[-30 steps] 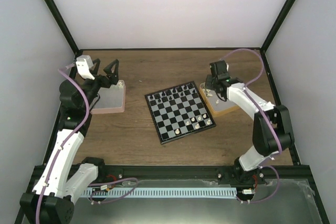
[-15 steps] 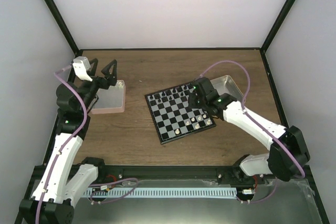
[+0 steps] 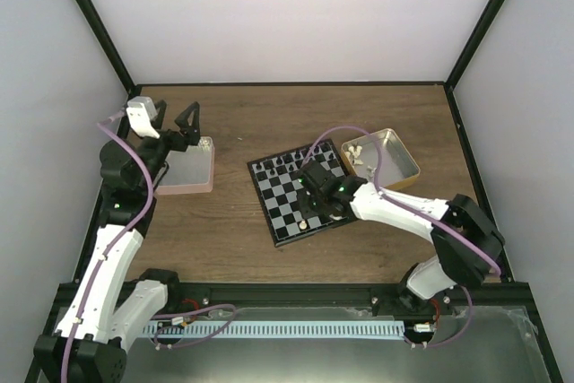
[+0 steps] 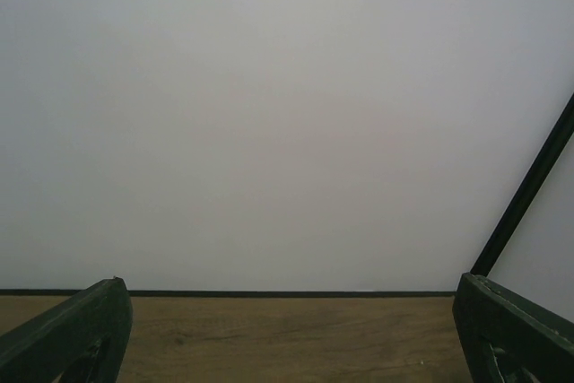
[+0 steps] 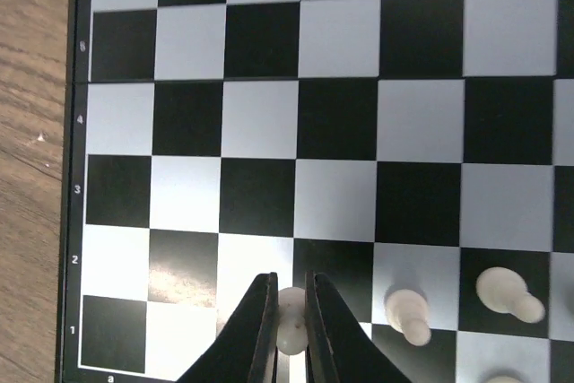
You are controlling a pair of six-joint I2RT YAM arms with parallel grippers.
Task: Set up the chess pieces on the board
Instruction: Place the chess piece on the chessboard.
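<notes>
Right claw [image 5: 289,286] moved over board [image 5: 341,114]; chess piece [image 5: 290,320] pinched between fingers.

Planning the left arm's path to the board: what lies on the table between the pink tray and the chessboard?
Only bare wooden table, seen in the top view, separates the pink tray from the board.
</notes>
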